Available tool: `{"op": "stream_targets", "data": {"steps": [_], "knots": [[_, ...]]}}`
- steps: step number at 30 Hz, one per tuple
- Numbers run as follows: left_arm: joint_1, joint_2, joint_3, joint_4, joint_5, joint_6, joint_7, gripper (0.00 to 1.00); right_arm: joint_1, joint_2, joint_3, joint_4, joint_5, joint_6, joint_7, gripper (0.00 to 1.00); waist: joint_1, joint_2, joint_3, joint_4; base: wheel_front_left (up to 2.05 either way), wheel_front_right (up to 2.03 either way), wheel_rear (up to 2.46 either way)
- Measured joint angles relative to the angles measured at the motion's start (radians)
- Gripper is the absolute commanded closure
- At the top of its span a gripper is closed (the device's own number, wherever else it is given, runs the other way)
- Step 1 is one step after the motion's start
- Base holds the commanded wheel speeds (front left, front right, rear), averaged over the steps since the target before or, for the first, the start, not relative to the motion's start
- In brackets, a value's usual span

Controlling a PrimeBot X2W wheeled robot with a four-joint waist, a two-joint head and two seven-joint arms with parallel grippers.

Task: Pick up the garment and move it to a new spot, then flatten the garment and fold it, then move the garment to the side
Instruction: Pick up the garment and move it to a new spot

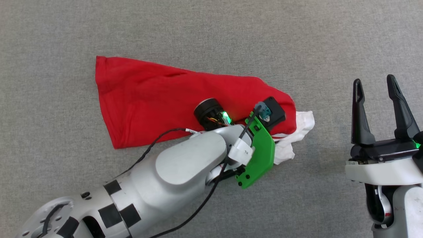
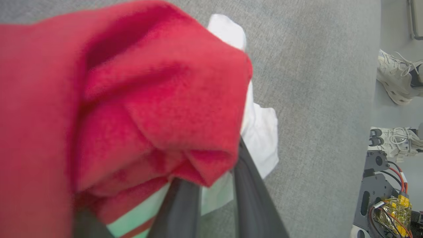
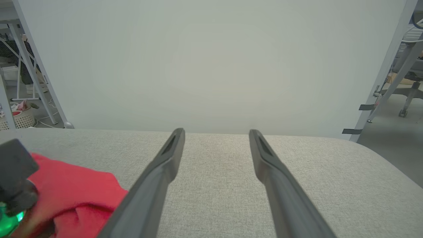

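Head view: the garment point(image 1: 148, 99) lies elongated on the grey surface point(image 1: 297, 39), its white-sleeved end under the left arm point(image 1: 185, 165); the right jaws stand apart, well clear. Left wrist view: the left jaws appear clamped on bunched cloth. Right wrist view: fingers point(image 3: 155, 188) spread wide.

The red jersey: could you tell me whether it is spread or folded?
Folded, not spread: the red jersey lies as a narrow band, white sleeve bunched at one end.

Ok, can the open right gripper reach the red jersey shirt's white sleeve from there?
Probably yes: bare grey fabric lies between the right gripper and the white sleeve of the red shirt, though the left arm crowds it.
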Motion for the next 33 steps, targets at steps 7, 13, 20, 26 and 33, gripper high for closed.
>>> {"op": "stream_targets", "data": {"steps": [7, 13, 20, 26, 33], "knots": [[0.009, -0.01, 0.0, 0.027, 0.03, 0.0, -0.084, 0.0, -0.002, 0.001, 0.003, 0.009, -0.001, 0.0, 0.0, 0.0, 0.0, 0.0, -0.014, 0.009, 0.0, 0.0, 0.0], [0.009, -0.015, -0.008, 0.07, 0.04, 0.0, -0.309, 0.0, 0.016, 0.0, -0.004, 0.018, -0.002, 0.0, 0.0, 0.0, 0.0, 0.0, -0.066, 0.029, 0.0, 0.0, 0.0], [0.046, -0.009, 0.04, 0.104, 0.09, 0.067, -0.535, 0.0, 0.08, -0.006, -0.018, 0.022, -0.004, 0.0, 0.0, 0.0, 0.0, 0.0, -0.151, 0.067, 0.0, 0.0, 0.0], [0.163, 0.101, 0.189, 0.025, 0.138, 0.257, -0.64, 0.0, 0.126, -0.009, -0.022, 0.024, -0.012, 0.0, 0.0, 0.0, 0.0, 0.0, -0.242, 0.128, 0.0, 0.0, 0.0], [0.384, 0.198, 0.472, -0.163, 0.25, 0.396, -0.64, 0.0, 0.159, -0.008, -0.023, 0.025, -0.014, 0.0, 0.0, 0.0, 0.0, 0.0, -0.307, 0.167, 0.0, 0.0, 0.0]]}}
